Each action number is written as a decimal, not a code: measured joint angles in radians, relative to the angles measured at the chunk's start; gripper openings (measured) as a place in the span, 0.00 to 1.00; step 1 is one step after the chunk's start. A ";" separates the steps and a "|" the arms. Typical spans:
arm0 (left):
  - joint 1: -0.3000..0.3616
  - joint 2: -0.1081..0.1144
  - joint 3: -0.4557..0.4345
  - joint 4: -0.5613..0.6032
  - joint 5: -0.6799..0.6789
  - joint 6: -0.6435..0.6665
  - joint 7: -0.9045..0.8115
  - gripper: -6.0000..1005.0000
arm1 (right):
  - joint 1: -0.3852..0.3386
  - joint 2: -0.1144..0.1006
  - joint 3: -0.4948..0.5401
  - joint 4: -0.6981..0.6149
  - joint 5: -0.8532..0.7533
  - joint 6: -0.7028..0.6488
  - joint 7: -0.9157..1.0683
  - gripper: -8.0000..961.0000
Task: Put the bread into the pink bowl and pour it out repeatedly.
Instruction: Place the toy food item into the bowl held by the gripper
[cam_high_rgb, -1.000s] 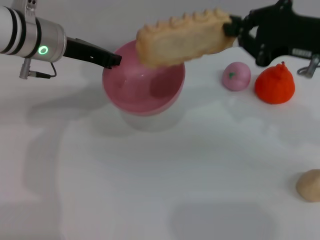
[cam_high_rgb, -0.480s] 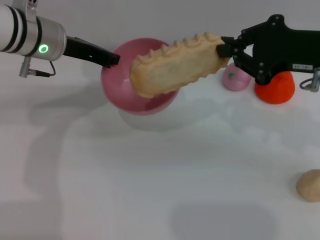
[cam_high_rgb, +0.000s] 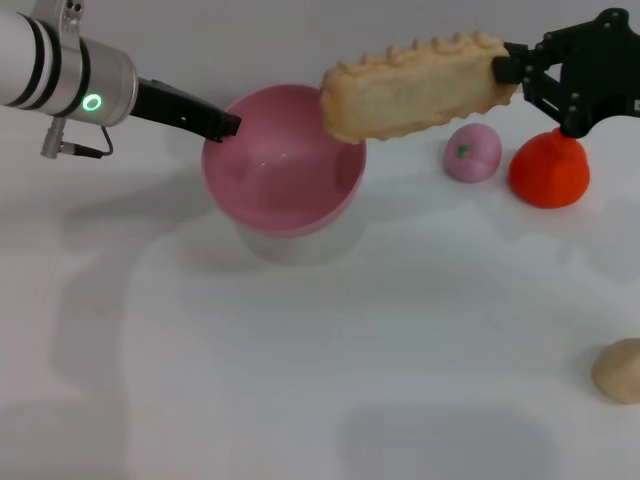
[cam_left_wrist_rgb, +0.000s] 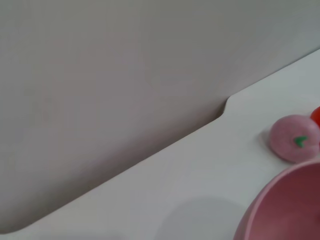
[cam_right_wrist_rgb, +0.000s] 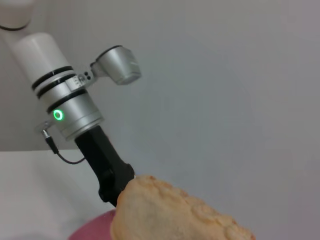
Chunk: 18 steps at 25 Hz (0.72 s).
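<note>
The right gripper reaches in from three o'clock, clamped on one end of the bread. The loaf hangs in the air, its long axis near level, gripped end slightly higher, free end over the three o'clock rim of the pink bowl. The left gripper grips the bowl's ten o'clock rim.

My right gripper, matt black plastic, is clamping the bread, whose pale tan crust is looking rough and porous like foam, ridged along its 12 o'clock edge. The pink bowl is showing smooth, glossy plastic. My left gripper is matt black at the bowl's 9 o'clock rim, behind a brushed-metal wrist. The white table is looking smooth and matt.
</note>
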<state>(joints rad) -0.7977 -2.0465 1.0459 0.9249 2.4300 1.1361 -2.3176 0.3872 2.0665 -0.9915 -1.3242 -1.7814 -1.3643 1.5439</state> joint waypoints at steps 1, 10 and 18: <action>0.000 0.000 0.000 0.000 0.000 0.000 0.000 0.05 | 0.002 -0.001 0.003 0.004 -0.003 0.000 0.000 0.05; -0.002 0.000 0.003 -0.003 0.011 0.002 0.001 0.05 | 0.014 0.004 -0.006 0.008 -0.020 0.011 0.025 0.05; 0.007 -0.003 0.052 0.007 0.011 0.017 0.001 0.05 | 0.046 0.005 -0.018 0.034 -0.049 0.012 0.047 0.05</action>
<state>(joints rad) -0.7906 -2.0498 1.0983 0.9316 2.4407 1.1536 -2.3167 0.4333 2.0711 -1.0093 -1.2903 -1.8302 -1.3523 1.5909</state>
